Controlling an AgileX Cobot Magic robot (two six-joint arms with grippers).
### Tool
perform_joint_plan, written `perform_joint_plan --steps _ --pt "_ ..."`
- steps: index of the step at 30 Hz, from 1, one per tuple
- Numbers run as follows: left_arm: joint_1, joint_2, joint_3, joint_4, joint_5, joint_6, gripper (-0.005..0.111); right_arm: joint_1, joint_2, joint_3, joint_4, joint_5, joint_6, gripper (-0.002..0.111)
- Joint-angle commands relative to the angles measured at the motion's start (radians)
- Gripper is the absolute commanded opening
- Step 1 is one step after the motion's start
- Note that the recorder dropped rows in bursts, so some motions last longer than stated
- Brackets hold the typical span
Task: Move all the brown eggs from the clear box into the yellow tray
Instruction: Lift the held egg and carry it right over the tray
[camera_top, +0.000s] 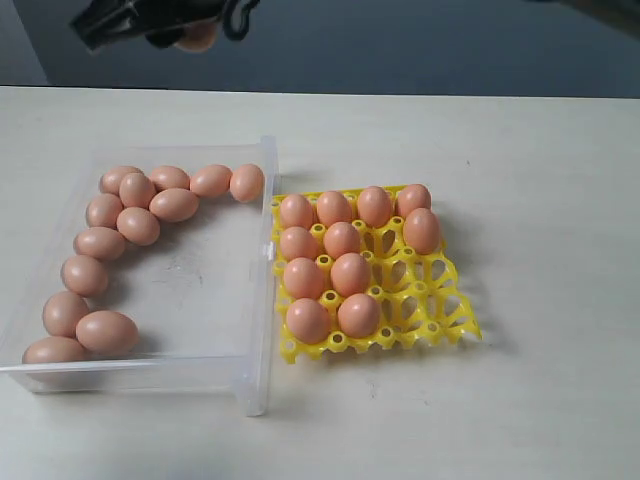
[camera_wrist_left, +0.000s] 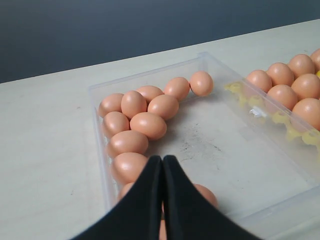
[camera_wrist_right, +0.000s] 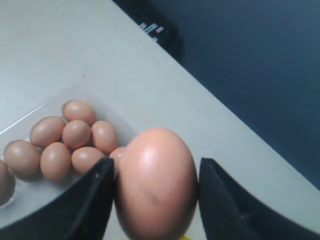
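- Pale table (camera_top: 560, 150) under everything, dark wall (camera_top: 400, 45) along its far edge; wide bare surface to the right of the tray and nearer than it.
- Box (camera_top: 262, 300) on the left, its right wall touching the tray (camera_top: 440, 322).
- Eggs (camera_top: 138, 225) hugging the box's far and left walls in an L; middle and near-right floor bare and scuffed.
- More eggs filling the tray's far row and left two columns, plus one at the right of the second row; near-right cups vacant.
- Left gripper (camera_wrist_left: 162, 162) pressed together, short of the box.
- Right gripper (camera_wrist_right: 155, 167) pinching one egg (camera_wrist_right: 156, 200), raised clear of the table, box corner below.
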Motion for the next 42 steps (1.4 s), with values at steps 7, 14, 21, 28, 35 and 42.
perform_joint_plan --steps 7,14,21,28,35,42 --pt "-0.001 -0.005 0.004 0.0 -0.01 -0.003 0.0 -0.039 -0.251 0.005 0.02 0.112 -0.034 -0.001" --pt "-0.001 -0.005 0.004 0.0 -0.01 -0.003 0.0 -0.039 -0.357 0.005 -0.041 0.271 -0.047 -0.001" --pt "-0.001 -0.005 0.004 0.0 -0.01 -0.003 0.0 -0.039 -0.492 0.005 -0.135 0.281 -0.047 -0.001" --pt "-0.001 -0.005 0.004 0.0 -0.01 -0.003 0.0 -0.041 -0.703 0.128 -0.236 0.281 -0.04 -0.001" --pt "-0.001 -0.005 0.004 0.0 -0.01 -0.003 0.0 -0.041 -0.886 0.733 -0.303 0.078 0.25 -0.001" --pt "-0.001 -0.005 0.004 0.0 -0.01 -0.003 0.0 -0.05 -0.756 1.086 -0.31 -0.421 0.492 -0.001"
